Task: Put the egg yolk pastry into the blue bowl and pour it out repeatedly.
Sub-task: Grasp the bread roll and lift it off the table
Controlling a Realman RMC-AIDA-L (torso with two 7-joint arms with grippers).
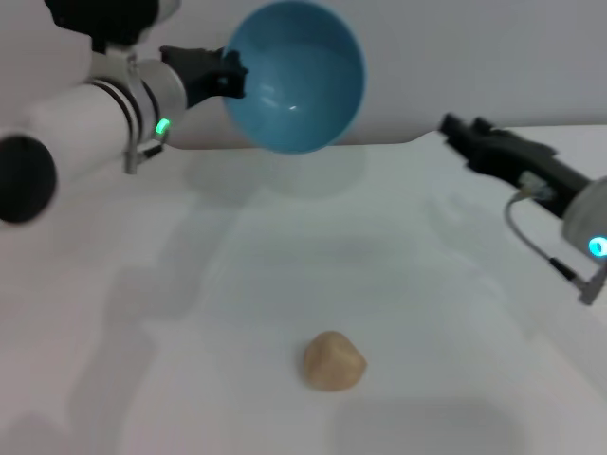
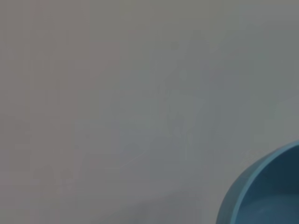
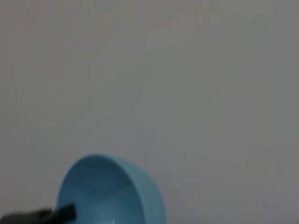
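Note:
In the head view the blue bowl [image 1: 296, 76] hangs in the air at the back, tipped on its side with its empty inside facing me. My left gripper [image 1: 228, 76] is shut on its left rim. The egg yolk pastry [image 1: 334, 361], a pale tan lump, lies on the white table near the front centre, well below and in front of the bowl. My right gripper [image 1: 453, 129] is held above the table at the right, away from both. The bowl's rim [image 2: 261, 186] shows in the left wrist view. The right wrist view shows the bowl [image 3: 112, 191] too.
The white table [image 1: 190, 313] spreads under both arms, with a pale wall behind it. The table's far edge [image 1: 398, 142] runs just under the bowl.

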